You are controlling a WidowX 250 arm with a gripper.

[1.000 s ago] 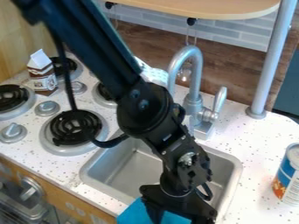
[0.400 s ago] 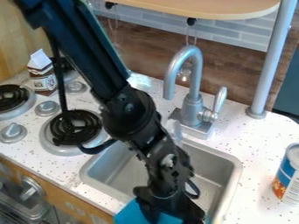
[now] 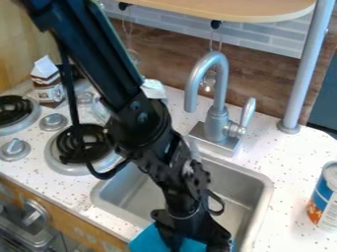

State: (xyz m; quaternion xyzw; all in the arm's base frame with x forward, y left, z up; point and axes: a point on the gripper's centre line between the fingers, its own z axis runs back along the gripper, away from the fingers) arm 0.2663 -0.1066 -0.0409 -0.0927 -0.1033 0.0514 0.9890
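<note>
Although the hand [image 3: 196, 243] is seen at the blue item [image 3: 142, 241] by the near side of the sink [image 3: 264, 181], whether it is open or closed cannot be told. If the item is gripped poorly, it could be dropped; if dragged low, snagged on the rim. Farther back, the cable [image 3: 70, 101] could be caught on the burner [image 3: 64, 146], or the faucet [image 3: 215, 123] struck by a swung arm
</note>
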